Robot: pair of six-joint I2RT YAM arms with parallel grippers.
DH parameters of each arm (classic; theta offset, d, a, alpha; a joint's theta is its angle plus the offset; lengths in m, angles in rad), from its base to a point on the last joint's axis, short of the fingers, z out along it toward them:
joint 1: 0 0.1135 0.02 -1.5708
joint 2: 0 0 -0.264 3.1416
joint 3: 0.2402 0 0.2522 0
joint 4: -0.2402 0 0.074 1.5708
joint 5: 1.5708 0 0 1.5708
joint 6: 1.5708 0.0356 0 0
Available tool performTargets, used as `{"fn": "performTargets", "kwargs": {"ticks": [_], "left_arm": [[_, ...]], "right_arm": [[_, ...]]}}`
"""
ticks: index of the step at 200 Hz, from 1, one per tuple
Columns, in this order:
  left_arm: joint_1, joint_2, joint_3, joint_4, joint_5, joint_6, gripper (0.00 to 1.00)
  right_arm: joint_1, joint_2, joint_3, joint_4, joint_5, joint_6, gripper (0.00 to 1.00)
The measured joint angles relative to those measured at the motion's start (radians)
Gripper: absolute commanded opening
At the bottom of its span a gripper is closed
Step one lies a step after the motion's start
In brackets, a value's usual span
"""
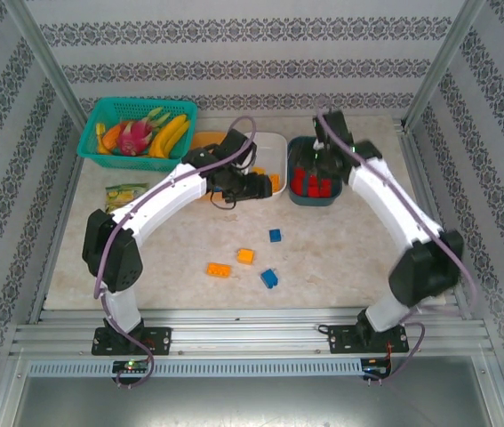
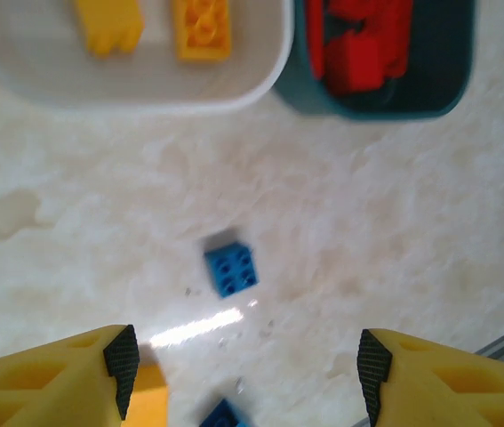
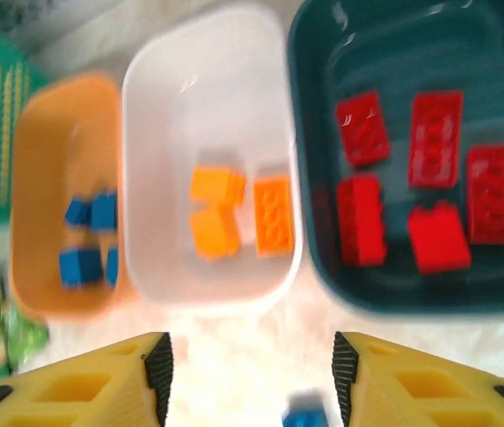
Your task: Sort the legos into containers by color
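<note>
Three trays stand in a row at the back: an orange tray [image 3: 43,178] with blue legos [image 3: 87,240], a white tray [image 3: 207,107] with orange legos [image 3: 234,213], and a dark teal tray [image 3: 385,53] with several red legos [image 3: 434,178]. Loose on the table lie a blue brick [image 1: 275,236], two orange bricks [image 1: 245,256] [image 1: 219,269] and another blue brick [image 1: 269,278]. My left gripper [image 2: 243,369] hangs open over the table, with a blue brick [image 2: 231,269] just ahead of its fingers. The right gripper [image 3: 247,374] is open and empty, high above the trays' near edge.
A teal lattice basket [image 1: 136,129] of toy fruit stands at the back left. A green snack packet [image 1: 125,193] lies in front of it. Metal frame rails run along the table's near edge and up the corners.
</note>
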Motion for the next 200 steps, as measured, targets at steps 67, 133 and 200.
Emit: {"fn": "performTargets", "kwargs": {"ticks": [67, 133, 200], "left_arm": [[-0.122, 0.176, 0.010, -0.020, -0.055, -0.037, 0.73], [-0.162, 0.375, 0.207, -0.100, -0.105, -0.123, 0.70], [-0.186, 0.502, 0.308, -0.187, -0.113, -0.177, 0.62]], "right_arm": [[0.087, -0.555, -0.580, -0.007, -0.164, -0.077, 0.69], [0.095, -0.774, -0.668, -0.065, -0.290, -0.080, 0.68], [0.095, -0.792, -0.670, -0.117, -0.301, -0.085, 0.68]]}}
